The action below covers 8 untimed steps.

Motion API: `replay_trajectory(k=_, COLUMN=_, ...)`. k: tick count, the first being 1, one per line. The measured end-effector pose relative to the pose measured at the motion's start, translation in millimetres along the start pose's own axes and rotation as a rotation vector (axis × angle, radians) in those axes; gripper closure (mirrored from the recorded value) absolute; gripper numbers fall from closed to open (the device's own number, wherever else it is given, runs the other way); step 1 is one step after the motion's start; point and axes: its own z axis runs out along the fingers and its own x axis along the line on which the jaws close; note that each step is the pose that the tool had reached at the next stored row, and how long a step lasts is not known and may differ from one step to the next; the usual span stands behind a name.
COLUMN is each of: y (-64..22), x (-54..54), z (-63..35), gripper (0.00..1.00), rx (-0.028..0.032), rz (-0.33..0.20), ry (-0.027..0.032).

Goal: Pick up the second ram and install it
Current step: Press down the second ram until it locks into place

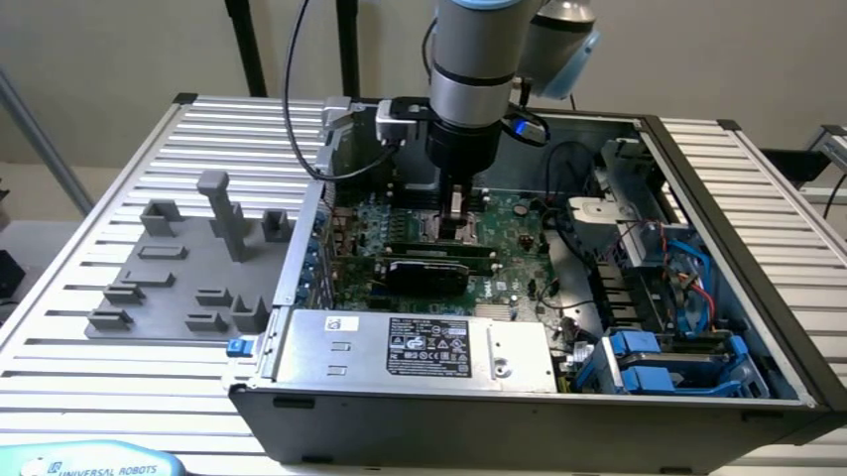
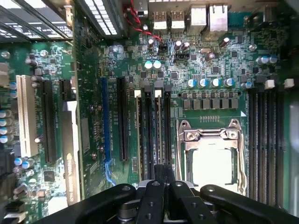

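Observation:
My gripper (image 1: 457, 226) hangs low inside the open computer case, over the motherboard (image 1: 510, 223) beside the CPU socket (image 2: 212, 161). Its fingers (image 2: 154, 196) are pressed together with no gap, their tips right above the narrow memory slots (image 2: 145, 135). A slim green stick with dark chips, the ram (image 1: 421, 243), stands on edge in those slots just under the fingertips. In the wrist view the ram is edge-on and I cannot tell it apart from the slot. Whether the tips touch it does not show.
A black expansion card (image 1: 423, 270) sits just nearer than the slots. The power supply (image 1: 411, 347) fills the case's near side; drive bays with blue cables (image 1: 668, 362) are on the exterior view's right. A grey fixture (image 1: 185, 268) lies outside the case on the exterior view's left.

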Motion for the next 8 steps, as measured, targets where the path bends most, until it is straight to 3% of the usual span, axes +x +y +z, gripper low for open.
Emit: replay_trajectory(k=8, y=-0.1, x=0.0, z=0.1, gripper=0.89, rx=0.0003, rz=0.0, ry=0.0016)
